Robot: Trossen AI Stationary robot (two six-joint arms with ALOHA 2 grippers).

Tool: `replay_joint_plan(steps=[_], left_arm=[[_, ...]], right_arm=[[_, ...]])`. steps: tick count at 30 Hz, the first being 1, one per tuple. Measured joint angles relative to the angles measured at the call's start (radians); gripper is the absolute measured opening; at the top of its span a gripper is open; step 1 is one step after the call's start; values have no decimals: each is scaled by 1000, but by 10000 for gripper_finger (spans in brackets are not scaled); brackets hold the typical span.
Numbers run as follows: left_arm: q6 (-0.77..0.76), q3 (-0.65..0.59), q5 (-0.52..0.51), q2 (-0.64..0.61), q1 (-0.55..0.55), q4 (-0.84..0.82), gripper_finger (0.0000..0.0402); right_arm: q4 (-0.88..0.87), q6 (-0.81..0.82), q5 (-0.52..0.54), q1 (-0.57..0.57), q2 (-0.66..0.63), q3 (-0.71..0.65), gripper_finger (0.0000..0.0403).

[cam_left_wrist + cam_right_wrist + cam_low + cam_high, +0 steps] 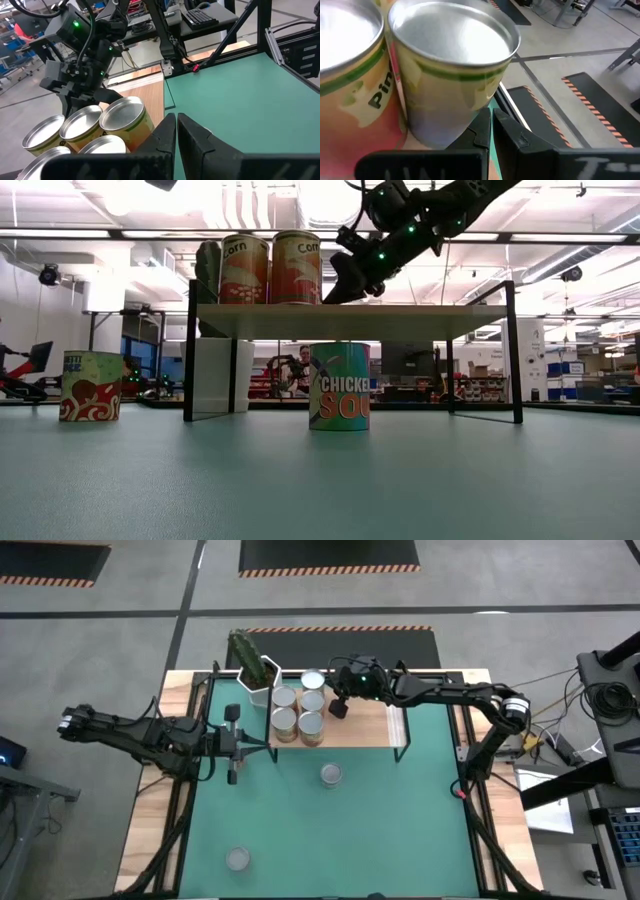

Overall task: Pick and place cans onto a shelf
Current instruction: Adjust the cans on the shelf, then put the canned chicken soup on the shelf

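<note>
Silver can tops cluster on the shelf point(360, 730): we count five cans there, packed tight at the end by the cactus pot point(258, 683), presumably so the bare plank stays free for the rest. Our right gripper point(339, 707) hangs just above the shelf, right beside the nearest shelf can point(313, 700), and its fingers point(492, 131) are pressed together with nothing between them; in its wrist view that can fills the space just ahead of the tips. We judge it has no load and stands clear of the group so as not to knock it. Two cans wait on the green mat point(400, 830): one can point(331, 775) just off the shelf's front edge, below and in front of this gripper, and a far can point(237, 859) well away toward the mat's near corner. Our left gripper point(232, 743) waits high beside the shelf's crowded end, fingers point(167, 137) nearly touching, also empty. The can by the shelf looks the easiest next pick for either arm.
</note>
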Motion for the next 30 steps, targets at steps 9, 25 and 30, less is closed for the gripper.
replay_joint_plan(steps=[9,25,30], left_arm=[[-4,0,0,0,0,0,0],[-145,0,0,0,-1,1,0],[-202,0,6,0,-4,18,0]], right_arm=[[-25,-5,11,2,-8,5,9],[-243,22,14,149,-233,23,9],[-299,50,13,295,-306,4,9]])
